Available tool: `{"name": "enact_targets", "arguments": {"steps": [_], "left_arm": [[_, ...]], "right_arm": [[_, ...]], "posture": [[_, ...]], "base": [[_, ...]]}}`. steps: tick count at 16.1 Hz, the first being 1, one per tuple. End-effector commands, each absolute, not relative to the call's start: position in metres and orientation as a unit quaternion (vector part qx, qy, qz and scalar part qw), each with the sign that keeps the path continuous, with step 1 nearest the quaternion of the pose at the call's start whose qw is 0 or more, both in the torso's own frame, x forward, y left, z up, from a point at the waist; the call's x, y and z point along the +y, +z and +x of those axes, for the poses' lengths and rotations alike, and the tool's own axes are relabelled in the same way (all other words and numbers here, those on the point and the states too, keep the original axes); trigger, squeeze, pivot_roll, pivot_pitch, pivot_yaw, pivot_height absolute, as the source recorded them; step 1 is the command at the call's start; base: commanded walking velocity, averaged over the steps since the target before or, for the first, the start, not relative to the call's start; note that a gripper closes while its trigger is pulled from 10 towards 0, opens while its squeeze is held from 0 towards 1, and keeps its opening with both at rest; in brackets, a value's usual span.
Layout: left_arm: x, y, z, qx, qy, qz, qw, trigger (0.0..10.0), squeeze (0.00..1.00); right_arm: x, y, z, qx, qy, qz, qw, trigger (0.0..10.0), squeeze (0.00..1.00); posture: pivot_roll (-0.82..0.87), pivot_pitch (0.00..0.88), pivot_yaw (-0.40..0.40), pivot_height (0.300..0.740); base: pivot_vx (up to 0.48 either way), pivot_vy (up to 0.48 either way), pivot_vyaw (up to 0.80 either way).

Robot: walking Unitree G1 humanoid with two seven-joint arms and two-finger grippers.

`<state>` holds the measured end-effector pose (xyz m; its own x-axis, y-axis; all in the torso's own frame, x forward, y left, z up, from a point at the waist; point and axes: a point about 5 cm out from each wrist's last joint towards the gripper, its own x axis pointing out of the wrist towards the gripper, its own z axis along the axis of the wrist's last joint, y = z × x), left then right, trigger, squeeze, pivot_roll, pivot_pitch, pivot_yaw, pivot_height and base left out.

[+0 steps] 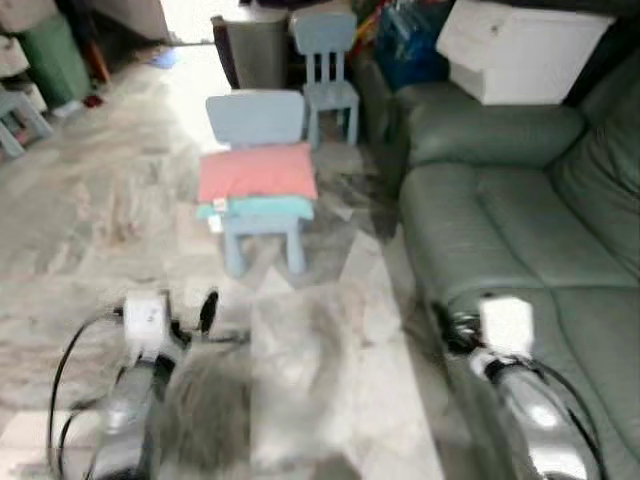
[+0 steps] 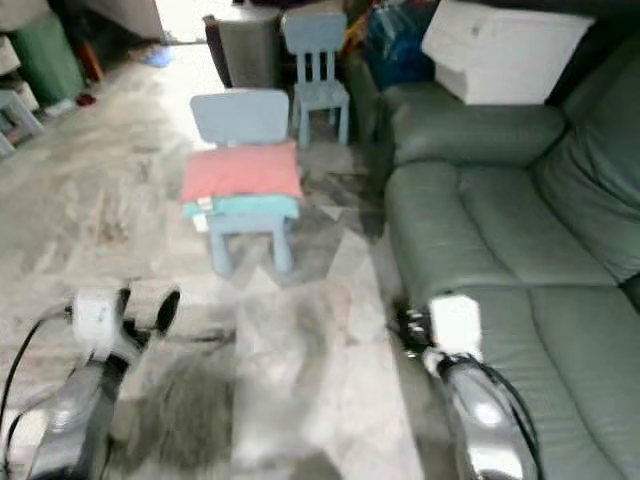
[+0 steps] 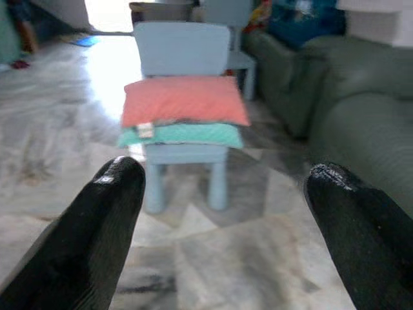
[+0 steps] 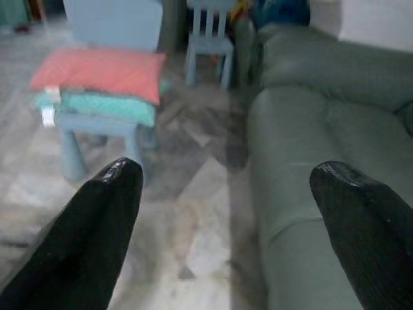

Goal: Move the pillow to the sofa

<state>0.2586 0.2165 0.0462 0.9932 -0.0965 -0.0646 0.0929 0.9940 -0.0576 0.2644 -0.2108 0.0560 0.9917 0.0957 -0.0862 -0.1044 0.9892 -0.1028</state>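
A salmon-pink fabric pillow [image 1: 257,171] lies atop a teal pillow [image 1: 255,208] on a pale-blue plastic child's chair [image 1: 256,125], left of the grey-green leather sofa [image 1: 500,230].

Coral-pink pillow [image 1: 257,172] on a teal one [image 1: 256,208], both atop a pale blue chair [image 1: 258,150]. Grey-green sofa [image 1: 510,230], white box [image 1: 520,48]; marbled grey-beige floor [image 1: 90,220], perhaps veined.

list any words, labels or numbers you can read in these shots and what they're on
No text can be read anywhere.
White tag on the teal pillow under the red pillow: too blurred to read any print.
White box on the green sofa: no lettering can be made out.
Blue chair: no marking seen.
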Motion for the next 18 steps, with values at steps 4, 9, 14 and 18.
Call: {"name": "enact_targets", "arguments": {"steps": [4,9,14,18], "left_arm": [[0.216,0.058,0.218,0.028,-0.069,-0.011,0.997,10.0,0.0],[0.204,0.077,0.229,0.023,-0.062,-0.055,0.996,10.0,0.0],[0.201,0.082,0.23,0.02,-0.064,-0.078,0.995,10.0,0.0],[0.203,0.08,0.227,0.036,-0.056,-0.089,0.994,10.0,0.0]], "right_arm": [[-0.214,0.066,0.221,0.042,0.05,-0.054,0.996,10.0,0.0],[-0.195,0.084,0.226,0.042,0.112,-0.053,0.991,10.0,0.0],[-0.193,0.091,0.234,0.042,0.127,-0.058,0.989,10.0,0.0],[-0.191,0.091,0.236,0.046,0.133,-0.061,0.988,10.0,0.0]], "posture": [[-0.14,0.049,0.02,0.74],[-0.14,0.016,0.008,0.74],[-0.14,0.007,-0.004,0.74],[-0.13,0.016,0.003,0.74]], "base": [[0.0,0.0,0.0],[0.0,0.0,0.0],[0.151,0.0,0.0],[0.262,0.0,0.0]]}}
